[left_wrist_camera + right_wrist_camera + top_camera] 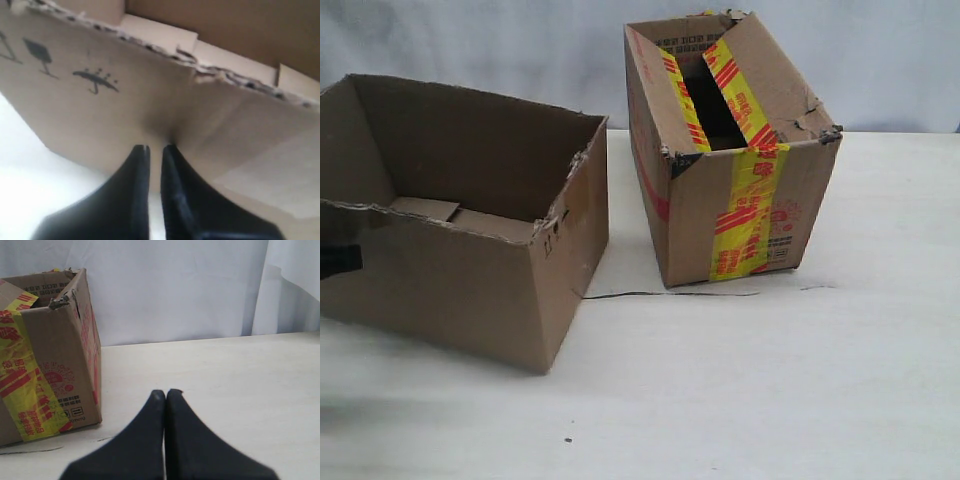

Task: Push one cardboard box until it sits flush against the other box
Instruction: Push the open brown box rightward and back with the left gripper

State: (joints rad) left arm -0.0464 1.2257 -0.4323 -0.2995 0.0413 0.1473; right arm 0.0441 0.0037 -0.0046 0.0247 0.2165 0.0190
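The plain cardboard box [450, 285] with its ragged rim stands open on the left of the exterior view. In the left wrist view its wall [125, 100] shows black handling symbols. My left gripper [155, 148] is shut, with only a thin slit between its fingers, and its tips press against that wall. In the exterior view only a black bit of the left gripper [338, 260] shows at the box's left side. The other box [740, 200], with yellow and red tape, stands to the right, a gap apart. My right gripper [166, 392] is shut and empty, beside the other box [45, 355].
Both boxes stand on a white table [770, 380] with a pale curtain [880, 60] behind. A thin dark line [670, 294] lies on the table in front of the taped box.
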